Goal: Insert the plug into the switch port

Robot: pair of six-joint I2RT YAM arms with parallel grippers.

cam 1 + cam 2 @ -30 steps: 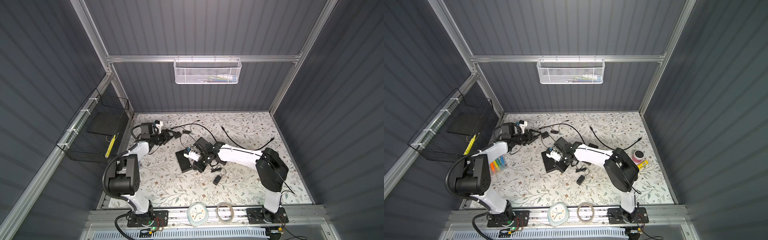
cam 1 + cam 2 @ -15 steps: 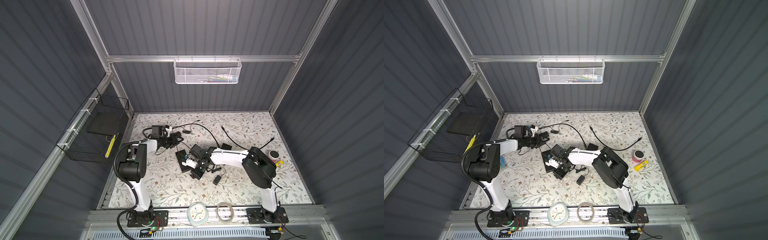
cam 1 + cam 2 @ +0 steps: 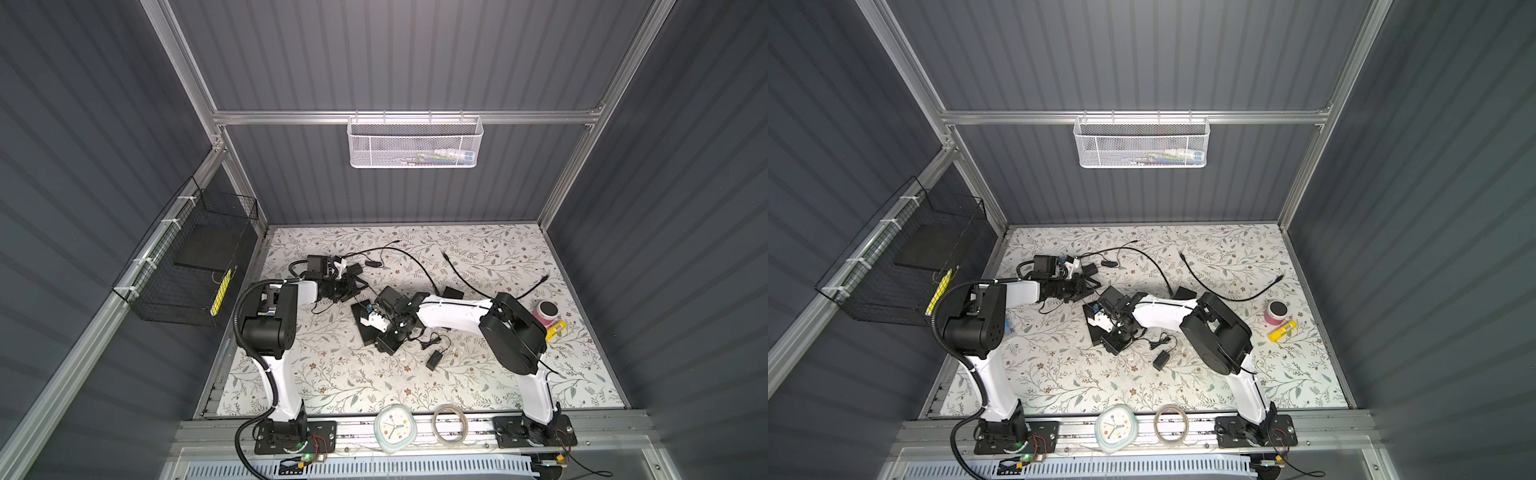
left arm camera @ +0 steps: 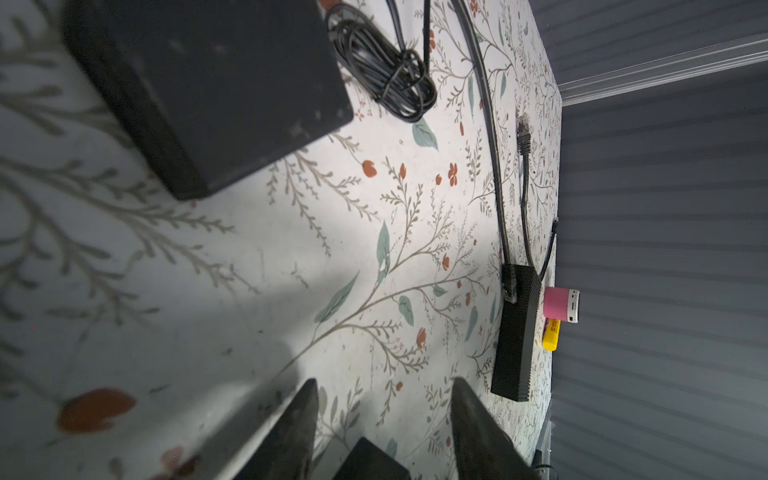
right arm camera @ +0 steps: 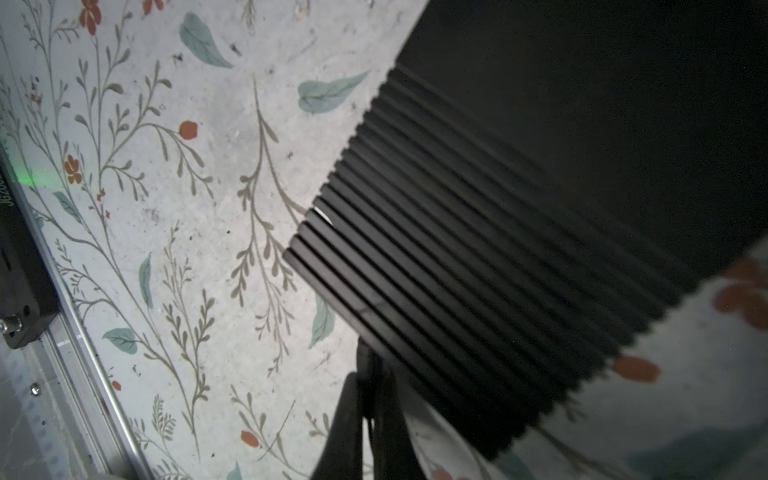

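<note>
The flat black box [image 3: 362,332] of the switch lies mid-table; in the right wrist view its ribbed side [image 5: 498,249] fills the frame, and the switch port itself does not show. My right gripper [image 5: 370,388] is shut on a thin dark piece, the plug, whose tip touches the box's lower edge. In both top views that right gripper [image 3: 390,337] [image 3: 1121,334] hangs low over the box. My left gripper [image 4: 384,386] is open with a black box's corner showing between its fingers. It sits just left of the box in both top views [image 3: 353,287] [image 3: 1087,286].
Beside the left gripper are a black block [image 4: 208,83] and a coiled cord [image 4: 382,75]. A small ribbed box [image 4: 517,332] with a cable plugged in lies further off. A power adapter [image 3: 434,359], loose cables [image 3: 490,286], a pink cylinder [image 3: 546,311] and a yellow tube [image 3: 555,330] lie right.
Both elbows have sunk and swung inward. The left gripper has moved right, toward the box. The right gripper has shifted slightly forward over the box and stays shut.
</note>
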